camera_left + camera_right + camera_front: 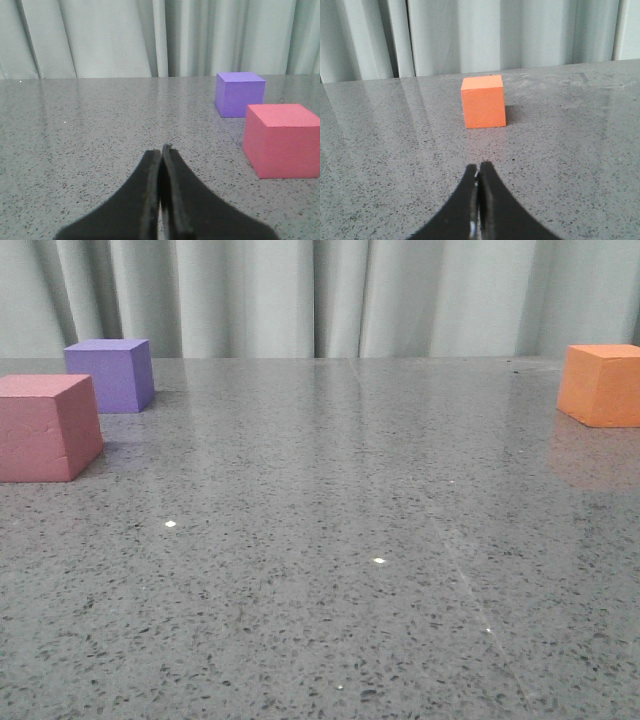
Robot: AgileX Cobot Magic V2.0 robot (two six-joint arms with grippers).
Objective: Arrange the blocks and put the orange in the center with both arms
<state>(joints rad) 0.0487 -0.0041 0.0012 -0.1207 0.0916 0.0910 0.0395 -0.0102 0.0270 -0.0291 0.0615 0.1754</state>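
Note:
The pink-red cube (45, 427) sits at the table's left edge of the front view, with the purple cube (110, 374) just behind it. The orange cube (602, 384) sits far right. No gripper shows in the front view. In the left wrist view my left gripper (161, 150) is shut and empty, low over the table, with the pink-red cube (282, 140) and purple cube (239, 93) ahead and off to one side. In the right wrist view my right gripper (479, 167) is shut and empty, with the orange cube (483, 101) straight ahead, apart from it.
The grey speckled table (330, 540) stretches between the cubes. Pale curtains (320, 295) hang behind its far edge.

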